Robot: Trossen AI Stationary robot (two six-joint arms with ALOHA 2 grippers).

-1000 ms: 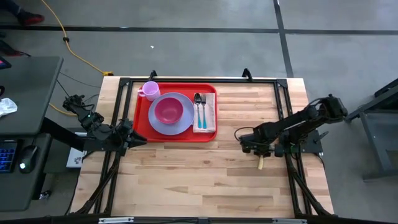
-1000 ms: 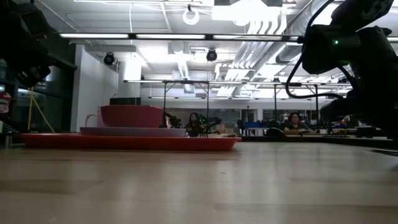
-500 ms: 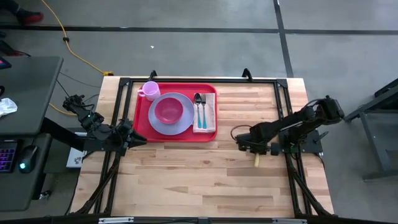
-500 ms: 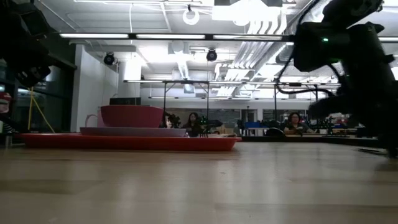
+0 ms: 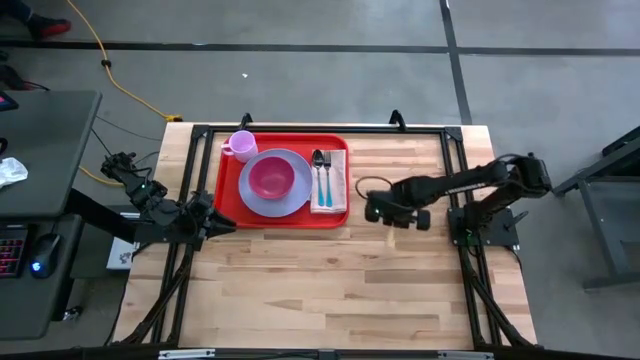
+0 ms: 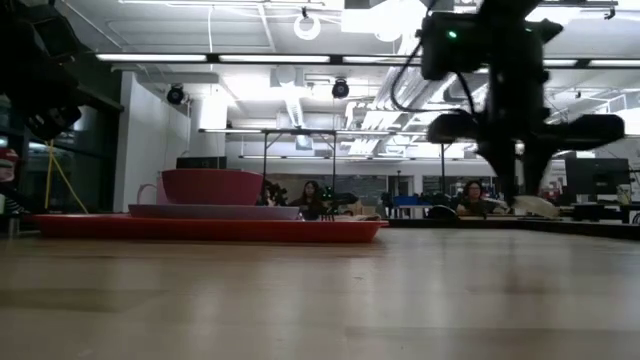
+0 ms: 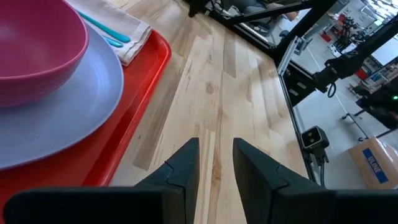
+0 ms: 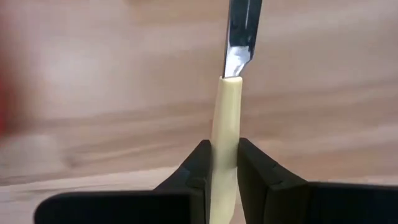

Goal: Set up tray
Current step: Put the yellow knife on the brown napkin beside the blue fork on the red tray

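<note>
The red tray (image 5: 228, 192) lies at the table's far left, also seen in the low view (image 6: 210, 229) and the left wrist view (image 7: 132, 118). On it rest a lavender plate (image 5: 298, 192) with a pink bowl (image 5: 270, 178), a pink cup (image 5: 240, 145), and a beige napkin (image 5: 337, 180) bearing a spoon and fork. My right gripper (image 8: 224, 148) hovers just right of the tray (image 5: 377, 210), shut on a knife (image 8: 227, 106). My left gripper (image 7: 216, 149) waits at the tray's near left corner (image 5: 222, 222), slightly open, touching nothing. My right gripper pinches the knife's cream handle (image 8: 226, 134) between its two fingers (image 8: 198, 163). The handle runs across the fingers, and the metal blade (image 8: 242, 25) sticks out to one side. The knife is lifted clear of the table.
Bare wood stretches over the table's near half and right of the tray (image 5: 330, 280). A black frame (image 5: 455, 160) borders the table. Beyond the far edge the low view shows a room with seated people (image 6: 470, 195).
My right gripper has carried the knife from the table's right side toward the left and far edges, up to the tray's right rim, rising as it went. The left arm and the things on the tray have kept still.
</note>
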